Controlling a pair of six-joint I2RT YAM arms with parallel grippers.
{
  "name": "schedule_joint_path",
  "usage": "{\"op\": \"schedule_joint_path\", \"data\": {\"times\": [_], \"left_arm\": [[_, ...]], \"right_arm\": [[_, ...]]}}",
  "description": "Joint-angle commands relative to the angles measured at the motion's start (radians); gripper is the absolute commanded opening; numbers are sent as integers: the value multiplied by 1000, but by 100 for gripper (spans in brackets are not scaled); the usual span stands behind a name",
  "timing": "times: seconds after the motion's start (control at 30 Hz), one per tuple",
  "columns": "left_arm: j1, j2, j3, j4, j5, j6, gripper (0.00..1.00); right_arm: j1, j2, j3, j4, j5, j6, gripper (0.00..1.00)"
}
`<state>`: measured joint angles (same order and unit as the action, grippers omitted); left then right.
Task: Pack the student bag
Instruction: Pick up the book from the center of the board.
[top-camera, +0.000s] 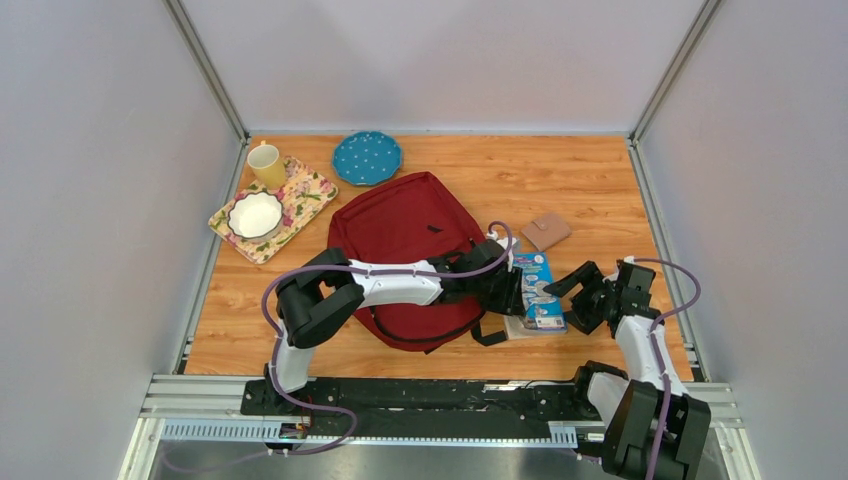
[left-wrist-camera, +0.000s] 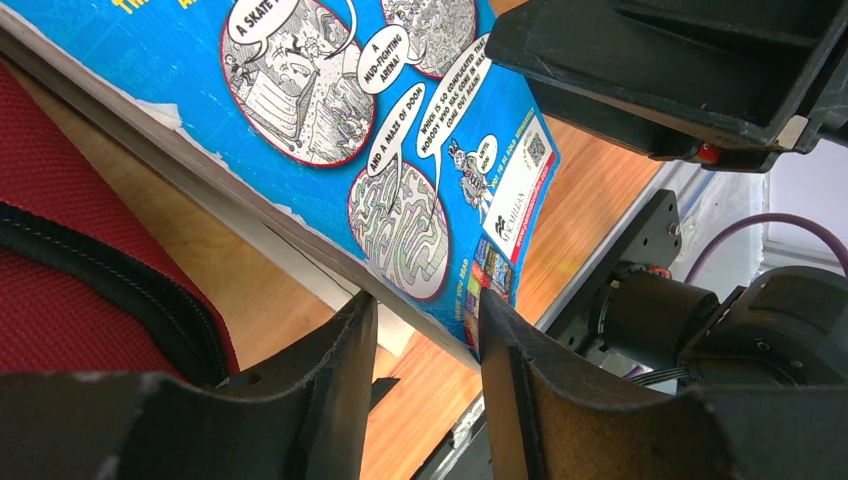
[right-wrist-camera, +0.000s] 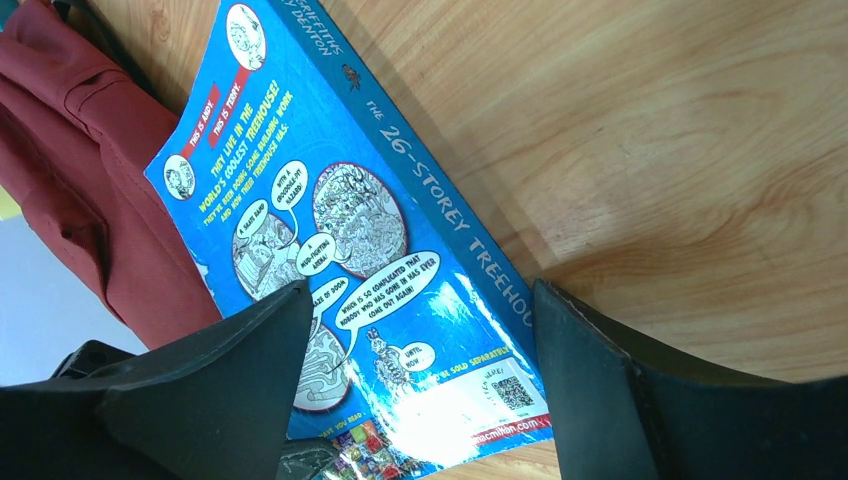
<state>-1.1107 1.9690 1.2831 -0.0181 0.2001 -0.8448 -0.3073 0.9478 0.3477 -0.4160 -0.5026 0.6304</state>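
Two robot arms meet at a blue paperback (top-camera: 541, 288) just right of the student bag (top-camera: 395, 225), which lies flat at the middle of the wooden table (top-camera: 580, 170); the left arm stretches across the bag's near half, and the left gripper (left-wrist-camera: 428, 305) sits half closed astride the book's bottom corner, one finger under the page edge and one over the back cover, though whether they pinch it cannot be told; the right gripper (right-wrist-camera: 420, 295), jaws spread wide, hovers at the same end of the book on the side away from the bag, one finger over the book's back cover and the other right by the spine; the book is tilted off the tabletop; a tan wallet (top-camera: 546, 231) lies right of the bag's far end; a teal dotted plate (top-camera: 367, 158) sits just beyond the bag; left of the bag, a floral tray (top-camera: 310, 185) carries a white bowl (top-camera: 255, 215), with a yellow mug (top-camera: 266, 164) at its far corner.
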Motion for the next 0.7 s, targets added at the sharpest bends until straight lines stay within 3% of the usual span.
{"op": "schedule_joint_path", "data": {"times": [0.0,0.3,0.53,0.67], "left_arm": [[-11,-16,25,66,16,-43,48],[-8,8,5,21,-19,-74,37],[-3,27,18,33,-16,-85,51],[-1,30,13,63,-2,-88,50]], "right_arm": [[7,-27,-15,-64,-73,14,81],[7,-44,-15,-78,-88,12,81],[7,-86,-1,-128,-105,5,81],[7,-124,2,-155,-120,2,81]]}}
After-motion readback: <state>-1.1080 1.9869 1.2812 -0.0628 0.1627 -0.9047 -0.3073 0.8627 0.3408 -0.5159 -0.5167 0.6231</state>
